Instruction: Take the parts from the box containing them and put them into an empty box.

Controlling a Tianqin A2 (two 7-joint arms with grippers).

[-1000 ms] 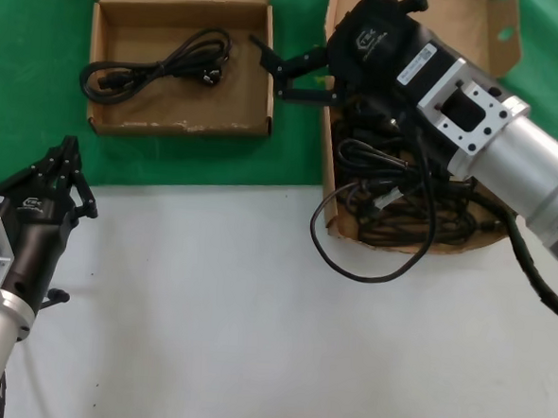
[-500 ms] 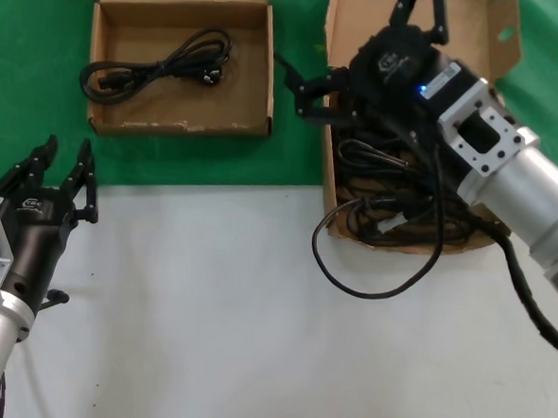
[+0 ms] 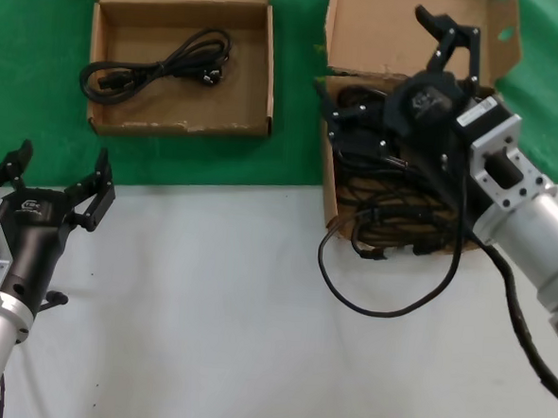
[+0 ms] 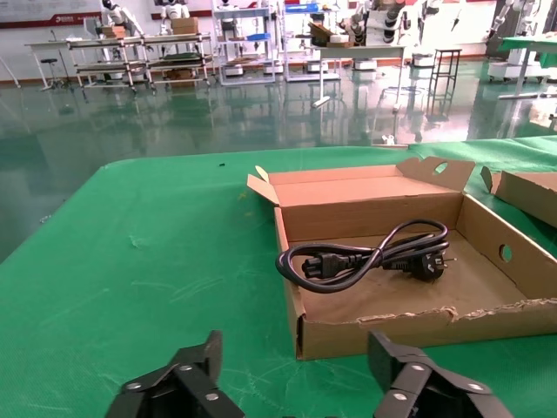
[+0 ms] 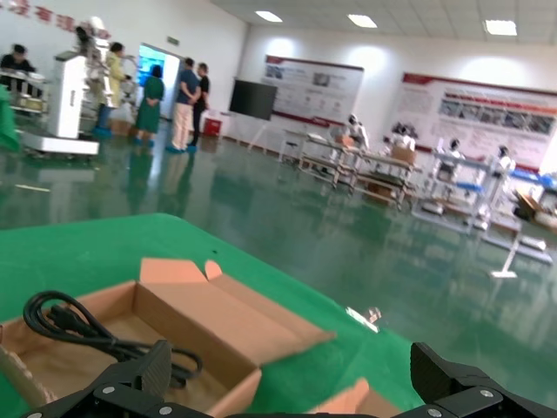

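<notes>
While the right gripper hangs over the deep carton, fingers spread wide, holding nothing, head view shows a tangled heap of black rubber cords inside, the arm's own cable looping over the white tabletop. One cord lies coiled in the shallow square carton on the green mat. Left gripper near table edge, fingers apart, empty.
L wrist view: matte corrugated walls, glossy cord w/ moulded plugs.
R wrist view: shallow carton, cord inside.
</notes>
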